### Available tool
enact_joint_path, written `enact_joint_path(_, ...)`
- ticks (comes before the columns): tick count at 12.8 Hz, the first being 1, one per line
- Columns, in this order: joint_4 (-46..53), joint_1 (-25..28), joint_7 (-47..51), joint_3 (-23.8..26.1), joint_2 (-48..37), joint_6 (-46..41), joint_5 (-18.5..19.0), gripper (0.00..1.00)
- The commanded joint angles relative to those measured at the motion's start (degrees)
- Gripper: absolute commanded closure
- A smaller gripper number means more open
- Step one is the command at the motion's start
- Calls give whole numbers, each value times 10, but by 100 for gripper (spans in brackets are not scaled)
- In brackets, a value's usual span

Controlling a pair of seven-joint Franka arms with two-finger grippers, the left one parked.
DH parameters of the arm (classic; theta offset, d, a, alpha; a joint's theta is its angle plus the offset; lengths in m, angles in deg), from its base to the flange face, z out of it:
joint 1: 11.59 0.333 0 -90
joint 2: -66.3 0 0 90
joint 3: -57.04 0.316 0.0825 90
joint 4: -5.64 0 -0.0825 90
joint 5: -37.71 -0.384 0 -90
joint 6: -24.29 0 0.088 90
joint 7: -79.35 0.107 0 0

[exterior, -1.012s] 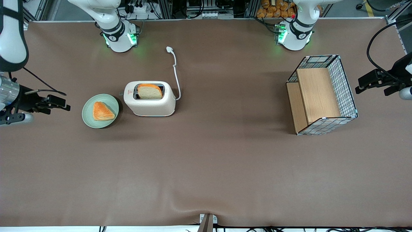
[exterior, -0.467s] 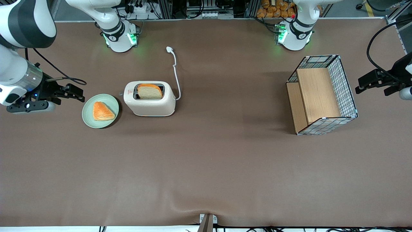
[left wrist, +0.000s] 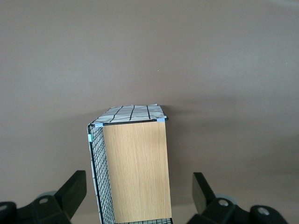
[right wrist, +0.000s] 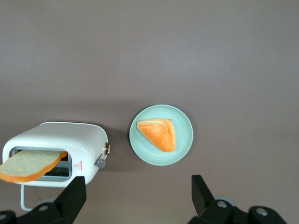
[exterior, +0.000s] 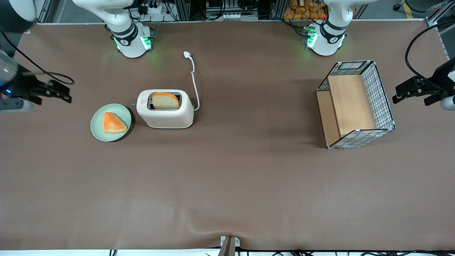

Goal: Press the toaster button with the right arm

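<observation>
Only wrist view, toaster button, tool spread

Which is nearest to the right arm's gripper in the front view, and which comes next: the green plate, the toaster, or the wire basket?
From the right gripper, near the working arm's end of the table:
1. Green plate, beside the toaster's button end.
2. Toaster, with a bread slice in its slot.
3. Wire basket, toward the parked arm's end.
</observation>
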Motion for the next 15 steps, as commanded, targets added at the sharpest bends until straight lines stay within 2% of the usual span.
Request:
enact_joint_path(1,44,-7,3,-28,3,-37,-5,0)
enact_joint_path(3,65,-8,5,-34,5,-86,-22,0)
enact_joint_path(15,91,-9,13,-31,11,-102,-17,0)
